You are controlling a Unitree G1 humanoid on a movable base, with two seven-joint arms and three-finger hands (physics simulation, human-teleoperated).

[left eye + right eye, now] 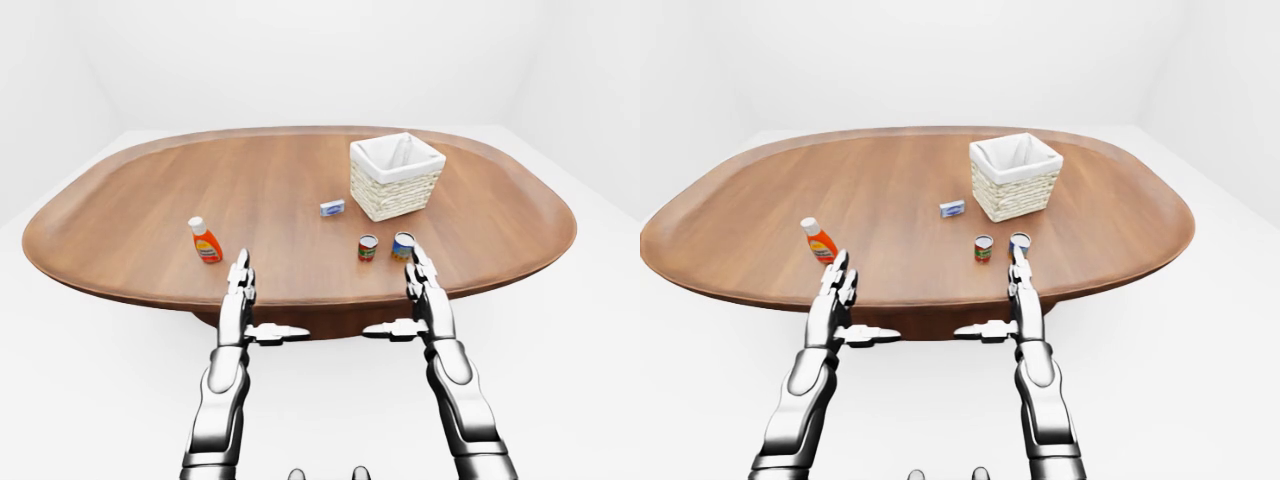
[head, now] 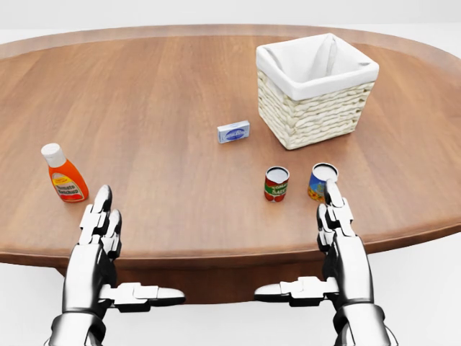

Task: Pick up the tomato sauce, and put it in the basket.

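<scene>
The tomato sauce (image 2: 276,183), a small can with a red and green label, stands upright on the oval wooden table (image 2: 158,94), below and left of the woven basket (image 2: 315,108) with its white liner. My right hand (image 2: 333,241) is open over the table's lower edge, fingers straight and thumb pointing left, to the lower right of the can. My left hand (image 2: 106,245) is open in the same flat pose at the lower left. Neither hand touches anything.
A blue and yellow can (image 2: 322,180) stands right of the sauce can, just above my right fingertips. An orange bottle with a white cap (image 2: 65,175) stands above my left hand. A small blue and white box (image 2: 233,132) lies left of the basket.
</scene>
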